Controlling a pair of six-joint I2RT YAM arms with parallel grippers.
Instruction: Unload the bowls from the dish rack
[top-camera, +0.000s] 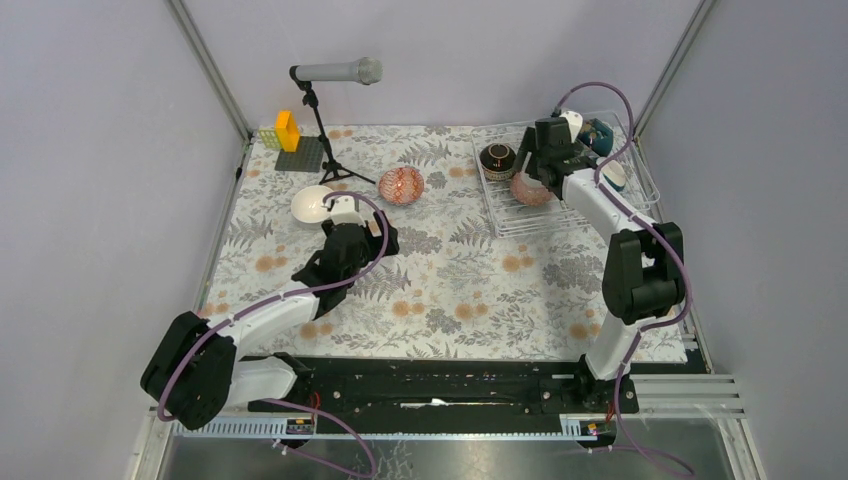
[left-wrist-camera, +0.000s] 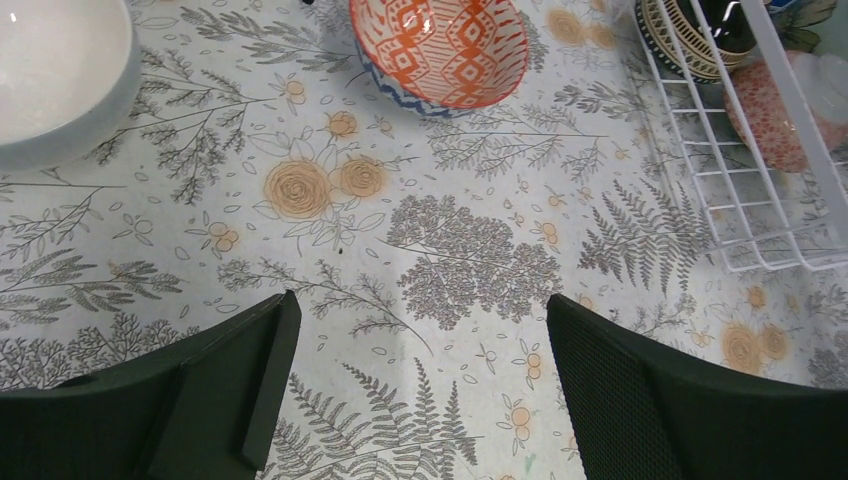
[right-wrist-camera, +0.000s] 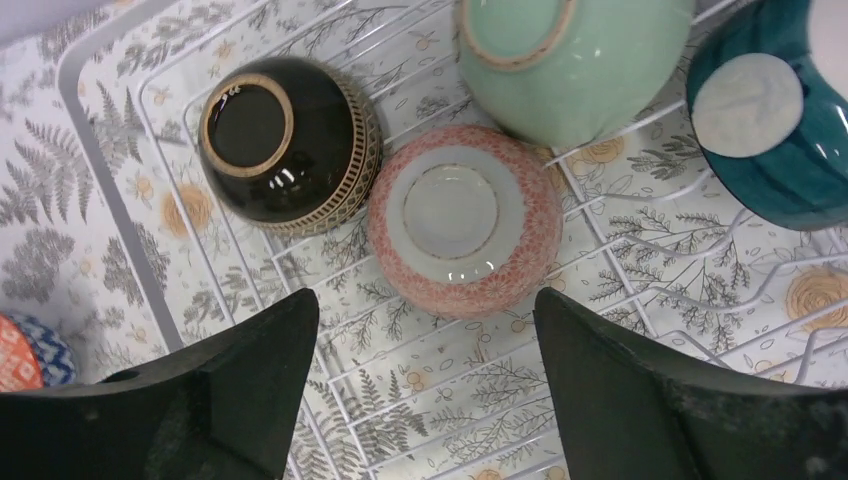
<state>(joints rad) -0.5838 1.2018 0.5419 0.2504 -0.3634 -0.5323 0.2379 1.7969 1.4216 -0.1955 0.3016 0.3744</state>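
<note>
The white wire dish rack (top-camera: 570, 215) (right-wrist-camera: 110, 180) (left-wrist-camera: 740, 200) stands at the back right. Upside down in it lie a dark brown bowl (top-camera: 497, 158) (right-wrist-camera: 290, 145), a pink bowl (top-camera: 530, 189) (right-wrist-camera: 465, 215), a mint green bowl (right-wrist-camera: 570, 60) and a teal bowl (top-camera: 600, 135) (right-wrist-camera: 770, 130). My right gripper (top-camera: 533, 172) (right-wrist-camera: 425, 330) hangs open over the rack, just short of the pink bowl, holding nothing. On the cloth sit a white bowl (top-camera: 312, 204) (left-wrist-camera: 55, 70) and an orange-patterned bowl (top-camera: 401, 185) (left-wrist-camera: 440, 45). My left gripper (top-camera: 350, 248) (left-wrist-camera: 422, 300) is open and empty above the cloth, near them.
A microphone on a tripod (top-camera: 335, 72) stands at the back left, beside a yellow and orange block on a grey plate (top-camera: 288, 130). Grey walls enclose the flower-patterned tablecloth (top-camera: 450, 290) on three sides.
</note>
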